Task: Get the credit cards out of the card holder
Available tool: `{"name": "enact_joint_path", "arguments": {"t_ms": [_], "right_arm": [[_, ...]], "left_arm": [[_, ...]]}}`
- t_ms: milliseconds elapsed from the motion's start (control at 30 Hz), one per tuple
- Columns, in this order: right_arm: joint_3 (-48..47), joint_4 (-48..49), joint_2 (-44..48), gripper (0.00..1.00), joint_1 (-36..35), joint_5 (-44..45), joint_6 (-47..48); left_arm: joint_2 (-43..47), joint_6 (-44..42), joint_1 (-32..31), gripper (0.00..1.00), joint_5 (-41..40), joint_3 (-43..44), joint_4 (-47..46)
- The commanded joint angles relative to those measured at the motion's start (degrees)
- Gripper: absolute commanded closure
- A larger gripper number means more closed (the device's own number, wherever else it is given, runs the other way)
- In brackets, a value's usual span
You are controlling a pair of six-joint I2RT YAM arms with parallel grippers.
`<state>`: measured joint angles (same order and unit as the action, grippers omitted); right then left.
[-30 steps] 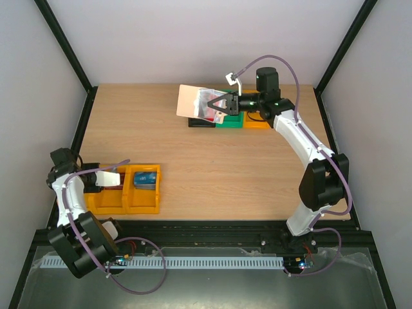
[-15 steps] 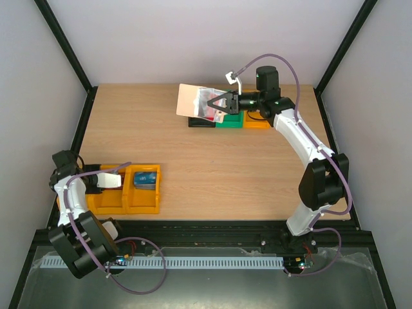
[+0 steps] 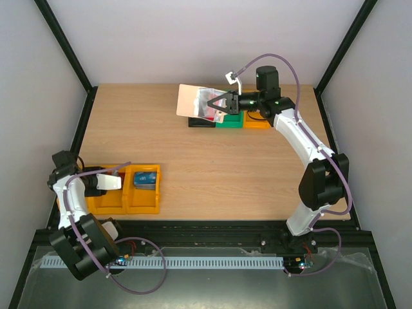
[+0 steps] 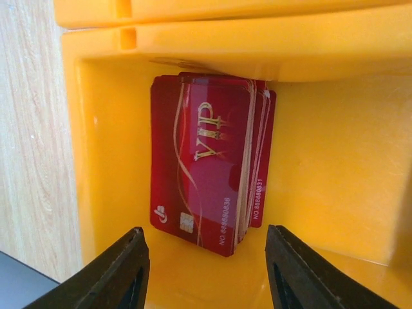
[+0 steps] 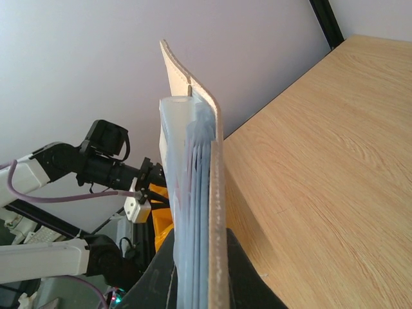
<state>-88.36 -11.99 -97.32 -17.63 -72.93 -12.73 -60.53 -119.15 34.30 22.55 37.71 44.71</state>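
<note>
Wooden bench [image 3: 212, 174], grey walls. Left claw [image 4: 204, 238] spread open, gripping nothing, over the left compartment of yellow plastic two-compartment bin [image 3: 145, 205]. Stack of red plastic "VIP" credit cards [image 4: 206, 161] lies inside that compartment, just past the fingertips. Right claw [image 3: 217, 103] well apart from the bin, toward back wall, clamped shut on cream-beige folding card holder [image 3: 192, 100], blue-grey sleeves showing.

credit cards [image 4: 206, 167] in bin [image 4: 322, 161], card holder [image 3: 192, 101] behind

Pale lilac walls [image 3: 193, 38] and black frame posts [image 3: 64, 42] enclose a light wooden table [image 3: 225, 174].
</note>
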Motion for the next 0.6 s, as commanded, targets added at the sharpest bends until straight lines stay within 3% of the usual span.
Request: {"name": "enact_joint_path", "arguments": {"t_ms": [0,133,300,400,567], "right_arm": [[-1.92,-0.61,0.41,0.98,0.21,-0.61,1.02],[-2.08,-1.88,0.69,0.98,0.18,1.50,1.75],[-1.32,-0.66,1.27,0.98,0.13,1.66,0.05],[-0.70,-0.15,2.03,0.98,-0.26,2.35,-0.98],[0.79,-1.23,4.46,0.98,-3.92,4.32,0.75]], "left_arm": [[0.29,-24.48,0.15,0.48,3.57,4.25,3.31],[0.73,-8.18,-2.10,0.41,9.94,10.56,2.82],[1.42,30.23,-12.50,0.32,17.24,20.80,0.10],[2.53,58.34,-22.44,0.27,21.88,25.20,-5.16],[4.73,108.27,-41.07,0.14,21.70,23.35,-26.71]]}}
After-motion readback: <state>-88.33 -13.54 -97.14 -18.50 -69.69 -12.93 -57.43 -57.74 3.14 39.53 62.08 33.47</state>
